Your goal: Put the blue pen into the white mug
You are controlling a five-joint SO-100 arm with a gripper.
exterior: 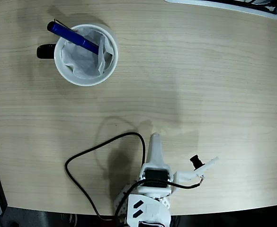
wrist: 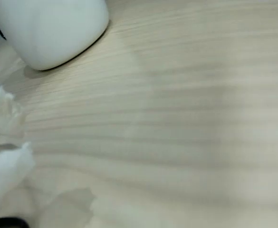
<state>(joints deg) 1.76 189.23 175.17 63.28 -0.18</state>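
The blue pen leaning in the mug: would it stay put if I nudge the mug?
Probably shaky. The blue pen leans on the white mug rim, one end sticking out past it, so it may slide. Its glossy round barrel looks slippery, and the crumpled paper under it would likely give.

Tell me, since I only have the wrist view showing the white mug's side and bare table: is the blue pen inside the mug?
Observer: Yes. In the fixed view the blue pen lies slanted in the white mug, with one end poking over the rim above the black handle.
Operator: Are the jaws holding anything?
Observer: No. They stand spread open and empty, far from the mug, towards the bottom edge of the picture.
Operator: Anything else in the mug?
Observer: Crumpled white paper lines it, beneath the pen.
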